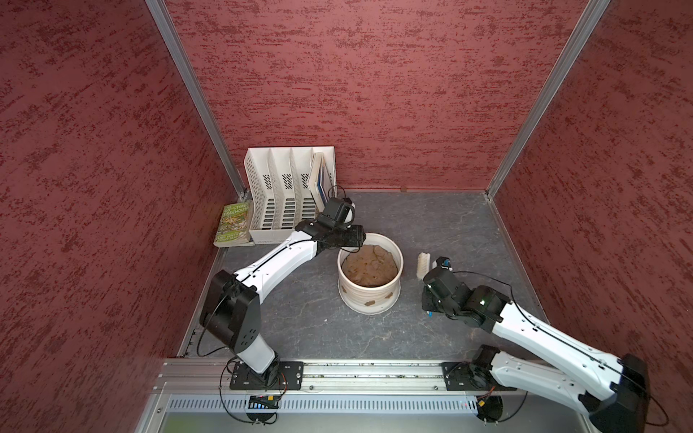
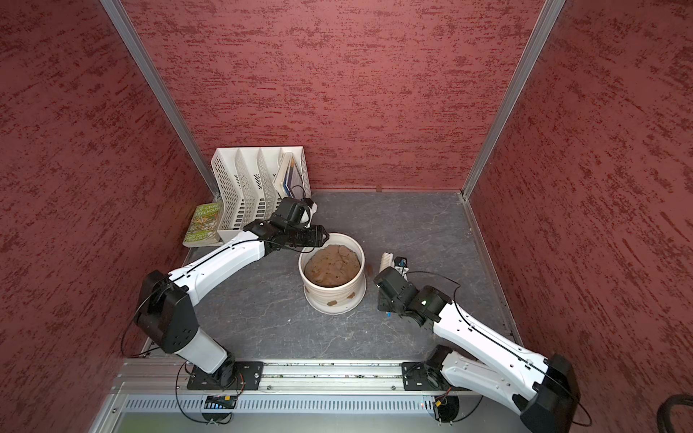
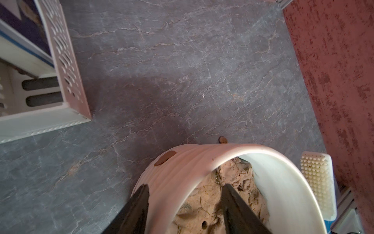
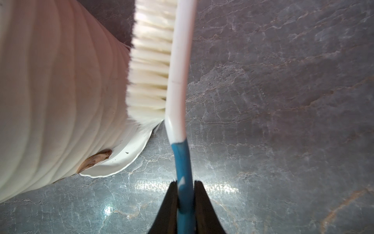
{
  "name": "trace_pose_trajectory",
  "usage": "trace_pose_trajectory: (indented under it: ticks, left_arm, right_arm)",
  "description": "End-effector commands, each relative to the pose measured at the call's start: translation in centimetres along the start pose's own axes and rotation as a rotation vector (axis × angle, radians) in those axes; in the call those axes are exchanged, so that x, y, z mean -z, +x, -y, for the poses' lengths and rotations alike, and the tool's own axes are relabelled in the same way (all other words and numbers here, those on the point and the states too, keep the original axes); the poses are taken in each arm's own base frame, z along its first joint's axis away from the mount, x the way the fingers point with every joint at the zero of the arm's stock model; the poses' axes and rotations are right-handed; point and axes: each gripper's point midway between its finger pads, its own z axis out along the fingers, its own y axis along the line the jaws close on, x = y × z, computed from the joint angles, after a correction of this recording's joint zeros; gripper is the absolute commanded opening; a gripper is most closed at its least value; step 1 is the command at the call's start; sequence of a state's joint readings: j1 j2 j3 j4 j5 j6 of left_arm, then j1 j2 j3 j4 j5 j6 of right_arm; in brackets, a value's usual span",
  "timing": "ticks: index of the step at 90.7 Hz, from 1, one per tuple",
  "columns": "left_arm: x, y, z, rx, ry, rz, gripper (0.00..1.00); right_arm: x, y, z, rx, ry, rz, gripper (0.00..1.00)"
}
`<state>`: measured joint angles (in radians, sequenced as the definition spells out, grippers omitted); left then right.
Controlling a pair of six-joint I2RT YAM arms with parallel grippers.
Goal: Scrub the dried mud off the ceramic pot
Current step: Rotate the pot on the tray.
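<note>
The cream ribbed ceramic pot stands mid-table, filled with lumpy tan soil. Dried mud shows as small reddish-brown patches low on its wall and near its rim. My left gripper is open astride the pot's far-left rim, with one finger outside and one over the soil. My right gripper is shut on the blue handle of a white scrubbing brush. The brush's bristles face the pot's right side, close to the wall.
A white slotted file organiser holding a book stands at the back left. A green book lies beside it. One loose brown flake lies on the grey table behind the pot. Red walls enclose three sides.
</note>
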<state>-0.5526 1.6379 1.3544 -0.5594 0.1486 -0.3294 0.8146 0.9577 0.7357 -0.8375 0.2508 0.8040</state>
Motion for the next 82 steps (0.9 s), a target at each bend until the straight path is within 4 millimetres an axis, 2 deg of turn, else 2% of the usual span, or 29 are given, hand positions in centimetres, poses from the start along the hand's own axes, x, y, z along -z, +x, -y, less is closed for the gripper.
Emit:
trace_pose_trajectory:
  ticks: [1,12,19,40,48,60,69,82]
  left_arm:
    - [-0.3,0.3,1.2,-0.103,0.022,-0.048,0.57]
    - [-0.7,0.8,0.7,-0.154,-0.018,-0.073,0.62]
    - [-0.9,0.7,0.0,-0.167,-0.057,-0.067,0.61]
    - [-1.3,1.4,-1.7,-0.138,-0.148,-0.106,0.37]
    - [-0.7,1.9,-1.9,-0.128,-0.151,-0.116,0.27]
    - [0.6,2.4,-2.4,-0.117,-0.171,-0.108,0.06]
    - [1.7,2.9,-2.6,-0.112,-0.174,-0.105,0.0]
    - [3.4,3.8,-2.8,-0.11,-0.176,-0.102,0.0]
  right_arm:
    - [0.0,0.1,-0.4,-0.013,-0.014,-0.01,0.0]
    - [0.3,0.0,-0.5,-0.015,-0.021,-0.007,0.0]
    - [0.4,-0.1,-0.7,-0.017,-0.033,-0.006,0.0]
    - [0.2,-0.1,-1.1,-0.02,-0.036,-0.02,0.0]
    - [0.3,-0.1,-1.0,-0.019,-0.033,-0.016,0.0]
    - [0.4,-0.3,-0.9,-0.015,-0.022,-0.01,0.0]
    - [0.2,-0.3,-1.0,-0.01,-0.016,-0.015,0.0]
    - [-0.2,-0.2,-1.1,0.002,-0.015,-0.026,0.0]
